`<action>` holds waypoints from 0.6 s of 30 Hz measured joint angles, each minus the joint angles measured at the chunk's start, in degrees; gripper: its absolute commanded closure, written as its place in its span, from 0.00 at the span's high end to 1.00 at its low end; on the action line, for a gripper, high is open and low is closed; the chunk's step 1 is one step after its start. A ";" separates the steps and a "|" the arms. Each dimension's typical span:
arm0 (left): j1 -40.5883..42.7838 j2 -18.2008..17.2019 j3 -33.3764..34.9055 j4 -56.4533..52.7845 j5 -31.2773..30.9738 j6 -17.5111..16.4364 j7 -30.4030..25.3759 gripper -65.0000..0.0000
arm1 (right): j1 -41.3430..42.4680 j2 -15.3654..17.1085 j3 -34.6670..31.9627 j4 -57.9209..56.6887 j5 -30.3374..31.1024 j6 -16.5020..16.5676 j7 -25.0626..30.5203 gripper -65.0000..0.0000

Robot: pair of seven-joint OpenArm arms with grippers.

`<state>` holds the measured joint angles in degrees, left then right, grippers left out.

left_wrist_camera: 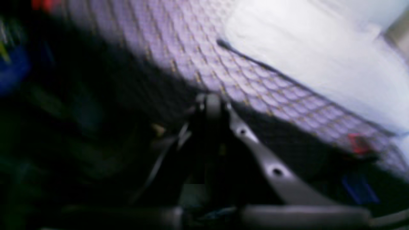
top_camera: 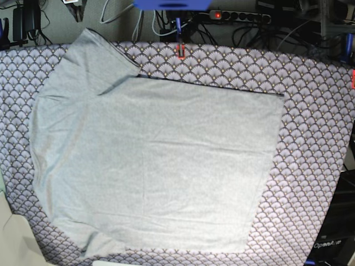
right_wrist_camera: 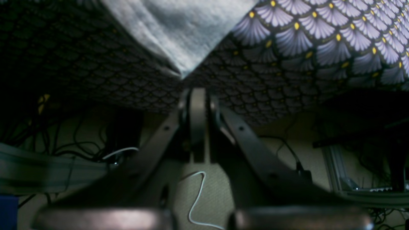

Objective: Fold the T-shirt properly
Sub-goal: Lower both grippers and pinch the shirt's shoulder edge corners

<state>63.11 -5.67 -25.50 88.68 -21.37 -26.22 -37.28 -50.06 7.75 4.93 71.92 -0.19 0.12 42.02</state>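
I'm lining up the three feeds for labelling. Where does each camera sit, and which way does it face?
Base: overhead, looking down on the shirt spread flat on the cloth; no arm shows.
Left wrist: behind the left hand, shut, at the table edge; blurred, faces across cloth to a shirt edge.
Right wrist: behind the right hand, shut, below the table edge, facing a shirt corner.
All three share shirt and cloth.
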 measured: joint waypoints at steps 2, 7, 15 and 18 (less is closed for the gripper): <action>-1.18 2.93 -2.01 5.05 5.97 1.20 6.25 0.00 | -0.02 -0.02 0.00 0.04 -0.17 0.00 -0.02 0.00; -10.95 11.50 -6.23 15.12 21.94 1.40 26.12 0.00 | 0.37 0.00 0.09 0.63 -0.17 0.00 -0.52 0.00; -27.74 14.45 -8.70 22.47 35.89 -4.52 52.78 0.00 | 0.61 0.33 0.22 10.45 -0.22 0.00 -9.18 0.00; -30.88 15.17 -11.37 22.53 36.39 -9.20 56.76 0.00 | 0.74 0.26 0.15 15.41 -0.22 0.04 -15.54 0.00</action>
<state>32.23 9.50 -36.86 111.22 15.03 -35.42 19.49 -49.32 8.01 5.08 87.33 -0.40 0.16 26.48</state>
